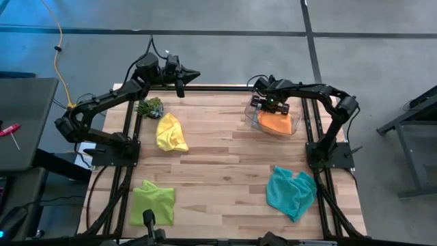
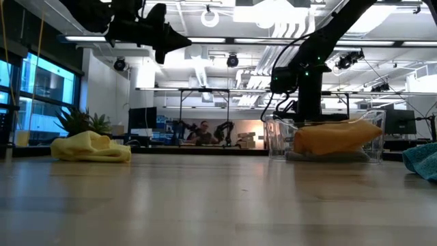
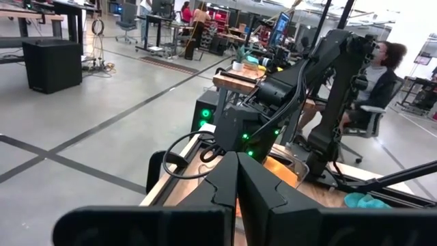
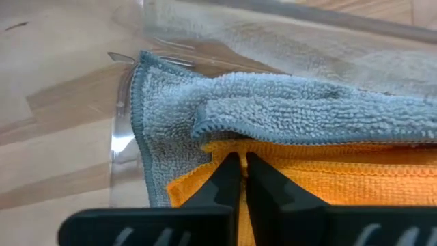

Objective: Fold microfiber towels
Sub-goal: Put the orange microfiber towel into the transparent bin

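Observation:
An orange towel (image 1: 276, 123) lies in the clear plastic bin (image 1: 250, 115) at the far right, on top of a grey towel (image 4: 287, 109). My right gripper (image 4: 237, 162) is shut, low in the bin, at the orange towel's edge (image 4: 205, 181). My left gripper (image 1: 181, 87) is shut and empty, high above the far left edge. A crumpled yellow towel (image 1: 171, 133) lies far left, a lime green towel (image 1: 153, 201) near left and a teal towel (image 1: 292, 191) near right, all on the table. My right gripper comes almost straight down from above into the bin. Its shut fingertips (image 4: 229, 167) rest on the orange towel's edge, right below a fold of the grey towel (image 4: 225, 130). Whether any cloth is between the fingers, I cannot tell. Both towels lie in the bin.
A small green spiky plant (image 1: 150, 107) stands at the far left, beside the yellow towel. The middle of the wooden table (image 1: 225, 171) is bare. People sit at desks in the room behind (image 3: 379, 75).

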`<state>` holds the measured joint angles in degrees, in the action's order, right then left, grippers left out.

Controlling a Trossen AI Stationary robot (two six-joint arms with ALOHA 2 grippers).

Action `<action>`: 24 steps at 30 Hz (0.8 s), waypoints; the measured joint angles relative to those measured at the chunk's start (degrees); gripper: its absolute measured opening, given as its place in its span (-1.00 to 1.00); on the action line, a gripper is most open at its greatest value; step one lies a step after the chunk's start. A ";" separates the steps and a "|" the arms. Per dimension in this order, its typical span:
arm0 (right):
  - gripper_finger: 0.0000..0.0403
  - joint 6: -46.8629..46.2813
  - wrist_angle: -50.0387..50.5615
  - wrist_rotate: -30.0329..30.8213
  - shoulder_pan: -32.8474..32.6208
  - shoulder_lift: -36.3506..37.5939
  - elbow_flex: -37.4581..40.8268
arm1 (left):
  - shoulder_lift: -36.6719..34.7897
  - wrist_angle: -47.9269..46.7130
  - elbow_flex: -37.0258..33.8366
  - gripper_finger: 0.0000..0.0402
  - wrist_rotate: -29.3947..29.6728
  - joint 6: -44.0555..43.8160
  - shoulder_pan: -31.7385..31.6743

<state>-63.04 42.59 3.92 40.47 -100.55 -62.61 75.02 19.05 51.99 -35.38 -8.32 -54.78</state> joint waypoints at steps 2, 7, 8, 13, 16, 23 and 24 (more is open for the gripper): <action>-0.97 0.04 0.00 0.00 0.00 0.00 0.00 | 0.02 0.00 0.00 -1.00 0.00 0.00 0.00; -0.99 0.08 0.00 0.09 0.00 0.00 0.00 | 0.02 -0.01 0.00 -1.00 0.00 0.00 0.00; -0.99 0.09 0.00 0.09 0.00 0.00 0.00 | 0.02 -0.01 0.00 -1.00 0.00 0.00 0.00; -1.00 0.12 0.01 0.24 0.00 0.62 0.00 | 0.02 -0.03 0.00 -1.00 0.00 0.00 0.00; -1.00 0.10 0.04 0.90 0.00 2.09 0.00 | 0.02 -0.01 0.00 -1.00 0.00 0.00 0.00; -1.00 0.02 2.02 2.43 -0.01 4.79 0.00 | 0.02 -0.05 0.00 -1.00 0.00 1.05 0.00; -1.00 0.02 2.11 1.33 0.13 4.72 0.00 | 0.02 -0.03 0.00 -1.00 0.00 1.05 0.00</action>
<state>-63.02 44.70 5.26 40.60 -95.83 -62.61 75.05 19.03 51.99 -35.38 -7.27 -54.78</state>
